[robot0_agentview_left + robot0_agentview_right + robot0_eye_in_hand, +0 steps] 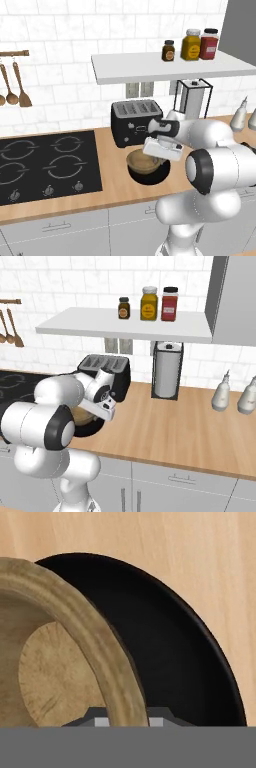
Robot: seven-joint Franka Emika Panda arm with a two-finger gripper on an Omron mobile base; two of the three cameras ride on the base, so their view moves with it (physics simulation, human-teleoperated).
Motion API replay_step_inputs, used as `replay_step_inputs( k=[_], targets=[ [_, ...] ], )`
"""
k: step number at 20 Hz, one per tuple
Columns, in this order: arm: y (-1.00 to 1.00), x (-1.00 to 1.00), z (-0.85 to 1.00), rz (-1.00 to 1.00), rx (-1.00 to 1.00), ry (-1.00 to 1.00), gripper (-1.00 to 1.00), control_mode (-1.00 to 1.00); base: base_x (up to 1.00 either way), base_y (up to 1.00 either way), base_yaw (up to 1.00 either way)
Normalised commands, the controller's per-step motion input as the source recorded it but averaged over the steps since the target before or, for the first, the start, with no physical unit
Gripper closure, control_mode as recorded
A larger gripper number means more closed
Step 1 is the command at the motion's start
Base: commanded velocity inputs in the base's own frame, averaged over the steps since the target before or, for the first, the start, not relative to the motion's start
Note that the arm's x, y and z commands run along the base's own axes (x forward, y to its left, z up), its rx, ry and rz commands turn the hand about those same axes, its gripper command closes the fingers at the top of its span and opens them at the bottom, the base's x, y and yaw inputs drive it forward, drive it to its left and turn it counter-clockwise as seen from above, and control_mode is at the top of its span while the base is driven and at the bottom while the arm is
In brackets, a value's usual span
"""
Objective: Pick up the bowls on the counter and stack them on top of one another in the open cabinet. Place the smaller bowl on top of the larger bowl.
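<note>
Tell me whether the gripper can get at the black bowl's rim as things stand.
Probably not right now: the gripper is shut on the tan bowl, whose rim sits between its fingertips. That bowl sits inside the black bowl, whose far rim lies bare on the counter.

Glossy white rounded arm (220, 165) segments, dark grey joint rings, boxy white gripper (161, 149) housing.

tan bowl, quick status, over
Gripper shut on tan bowl rim. Tan bowl sits inside black bowl, both on the counter beside the toaster. White shelf holds three jars, near part bare.
</note>
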Motion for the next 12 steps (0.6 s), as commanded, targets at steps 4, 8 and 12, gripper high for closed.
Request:
replay_step_inputs(
  k=[4,8,12],
  targets=[
    [0.0,0.0,0.09,0.0,0.0,0.0,1.0,-1.0,0.0,0.0,0.0],
    [-0.05,-0.02,0.09,0.0,0.0,0.0,1.0,-1.0,0.0,0.0,0.0],
    [-0.21,-0.01,0.11,0.0,0.0,0.0,1.0,-1.0,0.0,0.0,0.0]
  ],
)
